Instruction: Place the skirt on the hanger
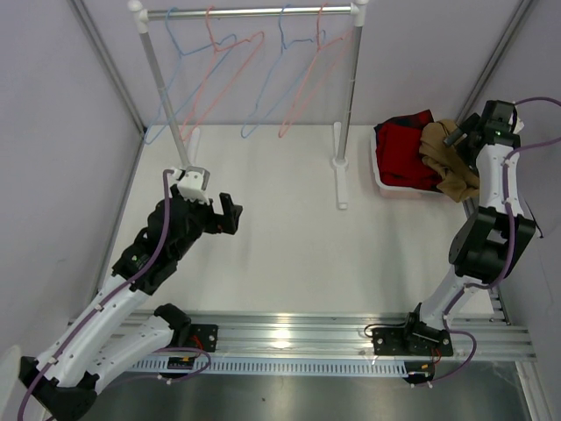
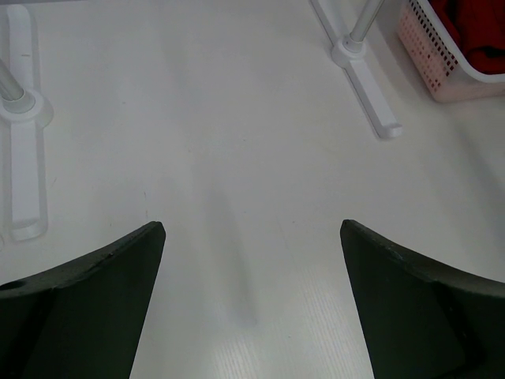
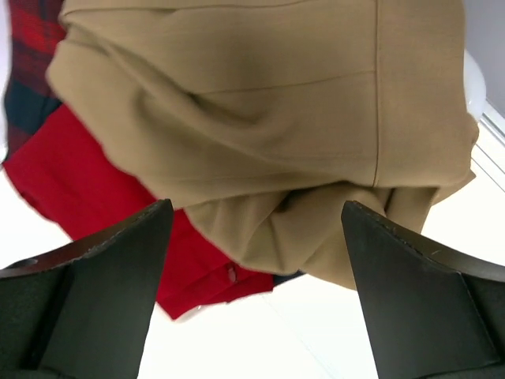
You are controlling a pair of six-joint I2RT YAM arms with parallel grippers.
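The tan-brown skirt (image 1: 449,162) lies crumpled in a basket (image 1: 382,180) at the table's far right, partly over a red garment (image 1: 406,151). My right gripper (image 1: 459,137) hovers just above it, open. In the right wrist view the skirt (image 3: 260,118) fills the top, and its folded lower edge sits between the spread fingers (image 3: 118,276) of the gripper (image 3: 256,229) without touching them. Two salmon-pink hangers (image 1: 224,86) (image 1: 316,84) hang on the rail at the back. My left gripper (image 1: 224,216) is open over bare table, also seen in the left wrist view (image 2: 252,237).
Light blue hangers (image 1: 195,85) share the white clothes rack (image 1: 263,12), whose feet (image 1: 340,180) stand on the table. In the left wrist view a rack foot (image 2: 367,79) and the pink basket (image 2: 430,47) lie ahead to the right. Grey walls close in both sides.
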